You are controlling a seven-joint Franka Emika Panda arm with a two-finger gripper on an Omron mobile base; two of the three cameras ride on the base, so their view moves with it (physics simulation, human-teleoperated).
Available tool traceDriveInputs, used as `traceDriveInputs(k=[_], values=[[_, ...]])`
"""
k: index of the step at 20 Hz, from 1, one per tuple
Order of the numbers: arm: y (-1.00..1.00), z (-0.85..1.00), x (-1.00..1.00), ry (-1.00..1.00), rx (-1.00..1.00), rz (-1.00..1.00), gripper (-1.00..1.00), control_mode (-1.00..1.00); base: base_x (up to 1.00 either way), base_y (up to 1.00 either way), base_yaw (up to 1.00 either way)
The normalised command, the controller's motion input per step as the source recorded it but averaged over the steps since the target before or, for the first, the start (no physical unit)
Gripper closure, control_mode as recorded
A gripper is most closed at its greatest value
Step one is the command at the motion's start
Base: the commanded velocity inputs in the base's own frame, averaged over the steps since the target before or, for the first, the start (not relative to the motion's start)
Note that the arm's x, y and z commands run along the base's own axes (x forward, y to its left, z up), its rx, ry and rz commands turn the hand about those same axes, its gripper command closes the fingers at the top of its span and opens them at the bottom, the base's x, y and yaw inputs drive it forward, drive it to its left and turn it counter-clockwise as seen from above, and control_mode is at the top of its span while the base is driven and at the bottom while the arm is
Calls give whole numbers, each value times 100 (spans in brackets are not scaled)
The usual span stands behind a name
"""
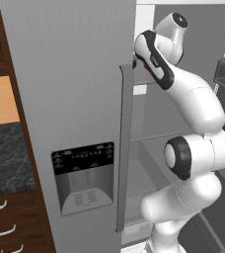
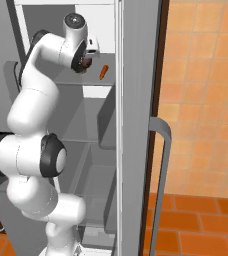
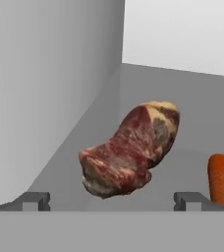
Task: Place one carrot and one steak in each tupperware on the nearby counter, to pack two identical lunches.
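My gripper (image 3: 111, 199) is wide open and holds nothing, up inside the fridge (image 1: 75, 99), pointed right at the brown steak (image 3: 131, 150) on the shelf (image 3: 192, 113). A carrot (image 3: 221, 179) lies near the steak, to one side. I think I'm on the picking-up step, so next I should go forward and close on the steak.

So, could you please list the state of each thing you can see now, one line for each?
steak: lying on the fridge shelf, not gripped.
carrot: lying on the same shelf beside the steak, apart from it.
gripper: open, in front of the steak.
fridge door: open.
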Motion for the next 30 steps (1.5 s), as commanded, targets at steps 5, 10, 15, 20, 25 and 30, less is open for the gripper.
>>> traceDriveInputs(k=[5, 10, 15, 20, 25, 30], values=[[2, -31, 26, 0, 0, 0, -100, -100, 0, 0, 0], [0, -13, 69, -2, 0, 1, -100, -100, 0, 0, 0], [-8, -14, 43, -3, 0, 0, -100, -100, 0, 0, 0], [-25, -17, -1, 0, 0, 0, -100, -100, 0, 0, 0], [-15, -7, 7, 0, 0, 4, -100, -100, 0, 0, 0], [30, -13, 27, 3, -1, 19, -100, -100, 0, 0, 0]])
